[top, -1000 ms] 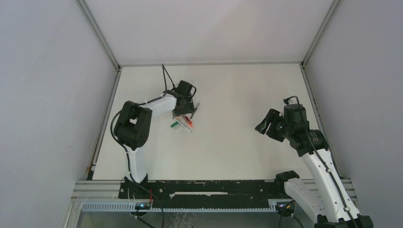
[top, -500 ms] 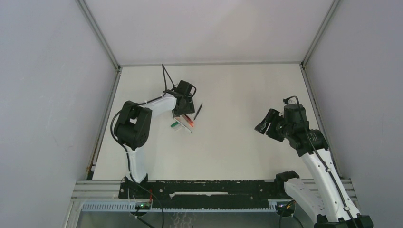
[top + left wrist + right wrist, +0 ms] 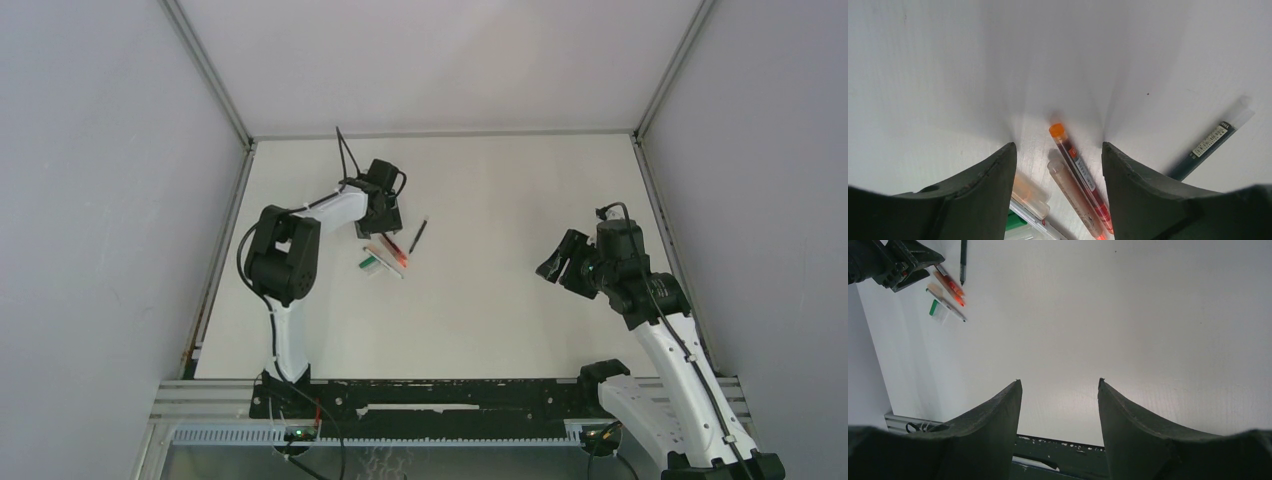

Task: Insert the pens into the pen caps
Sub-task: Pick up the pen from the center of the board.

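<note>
My left gripper [image 3: 383, 222] is open, low over the table at the far end of a small cluster of pens; it also shows in the left wrist view [image 3: 1058, 145]. Between its jaws lie a red pen [image 3: 1079, 176] with an orange end and a pale pen [image 3: 1072, 196]. A clear orange-tinted cap [image 3: 1031, 193] and a green piece [image 3: 1013, 220] lie by the left finger. A black pen [image 3: 418, 235] lies apart to the right, also in the left wrist view [image 3: 1209, 146]. My right gripper [image 3: 553, 265] is open and empty, far right, and also shows in its wrist view [image 3: 1058, 381].
The cluster [image 3: 948, 290] shows small in the right wrist view, with the left gripper [image 3: 895, 260] behind it. Grey walls enclose the white table [image 3: 500, 300] on three sides. A black rail [image 3: 450, 395] runs along the near edge.
My left gripper has drawn back slightly toward the far side, still low over the cluster's far end. The black pen now lies alone on the table to the right. The right arm has not moved.
</note>
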Tool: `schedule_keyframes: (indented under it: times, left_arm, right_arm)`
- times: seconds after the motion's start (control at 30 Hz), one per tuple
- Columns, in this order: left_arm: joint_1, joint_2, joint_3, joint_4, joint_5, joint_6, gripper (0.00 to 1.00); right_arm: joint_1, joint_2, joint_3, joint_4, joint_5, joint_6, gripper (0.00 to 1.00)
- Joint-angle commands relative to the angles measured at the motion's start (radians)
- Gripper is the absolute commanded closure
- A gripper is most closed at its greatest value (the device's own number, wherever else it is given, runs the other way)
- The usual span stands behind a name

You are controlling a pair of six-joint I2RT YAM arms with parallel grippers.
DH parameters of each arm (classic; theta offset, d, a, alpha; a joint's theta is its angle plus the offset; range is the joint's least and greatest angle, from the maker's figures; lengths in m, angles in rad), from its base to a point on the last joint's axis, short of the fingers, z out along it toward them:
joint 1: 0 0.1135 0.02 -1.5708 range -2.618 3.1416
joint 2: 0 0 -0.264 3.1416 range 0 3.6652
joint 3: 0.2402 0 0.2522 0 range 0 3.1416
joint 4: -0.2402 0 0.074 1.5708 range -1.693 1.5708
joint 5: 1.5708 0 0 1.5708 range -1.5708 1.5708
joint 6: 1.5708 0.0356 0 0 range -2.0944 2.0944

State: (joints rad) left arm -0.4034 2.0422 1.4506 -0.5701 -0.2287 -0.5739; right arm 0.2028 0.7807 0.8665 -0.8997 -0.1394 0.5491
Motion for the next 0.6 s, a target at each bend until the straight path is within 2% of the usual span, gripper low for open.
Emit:
schedule_keyframes:
  times: [0.0,0.57]
  left_arm:
    - [0.004,0.018,0.052,-0.016,-0.003,0.031,0.34]
    - [0.004,0.065,0.137,-0.017,0.050,0.043,0.42]
  right_arm:
    - [-0.002,-0.009,0.000,0.030,0.015,0.008,0.35]
    - [-0.002,-0.014,0.000,0.025,0.015,0.011,0.35]
